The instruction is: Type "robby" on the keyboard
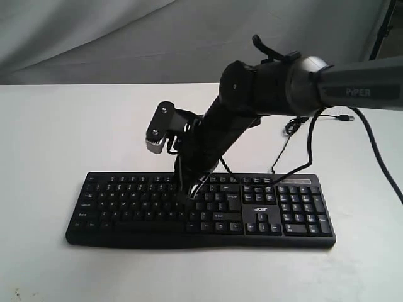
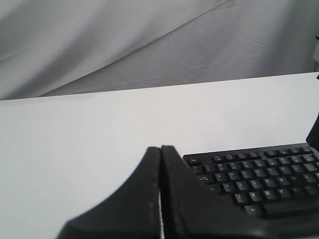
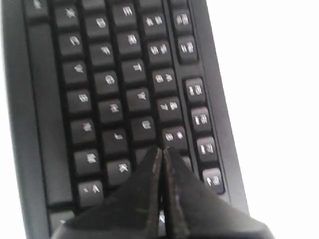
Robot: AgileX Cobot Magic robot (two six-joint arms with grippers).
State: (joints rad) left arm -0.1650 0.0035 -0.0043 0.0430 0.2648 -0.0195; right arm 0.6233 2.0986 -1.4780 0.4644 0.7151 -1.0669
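Your right gripper (image 1: 192, 189) is shut tight. In the right wrist view (image 3: 162, 152) its two black fingers meet along their whole length with no gap, and nothing is held between them. The joined tip points down into the keyboard (image 1: 126, 207), in the upper letter rows a little right of the middle of the main key block. It looks to be on or just above a key. You cannot tell which one, because the legends under the wrist camera are blurred (image 3: 114, 99).

The right arm (image 1: 252, 100) slants down to that spot from the upper right, crossing over the keyboard's far edge. The "PIPER" marking (image 1: 359, 92) shows on its grey forearm.

Your left gripper (image 2: 160, 148) is also pressed shut and empty. It hangs over bare table, with an end corner of the keyboard (image 2: 259, 174) just beyond it, and it is clear of the keys.

The keyboard lies flat on the white table (image 1: 63, 126), lengthwise across the exterior view and around the middle of the table in view. Its number pad (image 1: 305, 211) is at the right end, and the small white acer logo (image 1: 261, 209) sits between the pad and the letters. Its thin black cable runs off the far edge behind the number pad and ends in a plug (image 1: 342, 117) lying loose on the table. Creased grey cloth (image 1: 94, 38) hangs behind the table.
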